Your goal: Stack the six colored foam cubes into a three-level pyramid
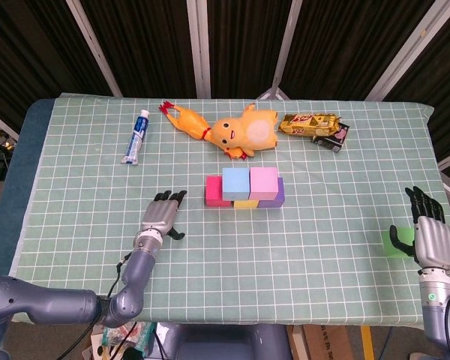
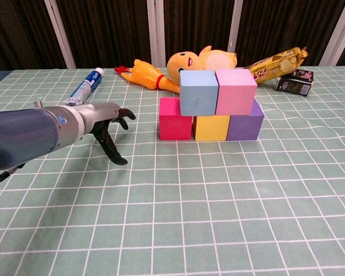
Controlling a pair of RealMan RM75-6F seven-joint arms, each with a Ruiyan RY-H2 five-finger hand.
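Observation:
Five foam cubes stand in two levels at mid-table. A magenta cube (image 1: 216, 193), a yellow cube (image 1: 246, 203) and a purple cube (image 1: 277, 193) form the bottom row. On them sit a light blue cube (image 1: 236, 181) and a pink cube (image 1: 263, 181). In the chest view the blue cube (image 2: 198, 92) and pink cube (image 2: 236, 91) sit side by side. My left hand (image 1: 162, 216) hovers just left of the stack, fingers apart, holding nothing. A green cube (image 1: 397, 242) lies at the far right edge. My right hand (image 1: 429, 231) is beside it with fingers straight and its thumb above the cube.
Along the far side lie a toothpaste tube (image 1: 136, 136), a rubber chicken (image 1: 186, 120), a yellow plush toy (image 1: 245, 131), a gold snack packet (image 1: 307, 124) and a small carton (image 1: 334, 139). The green checked cloth (image 1: 300, 255) covers the table to its edges.

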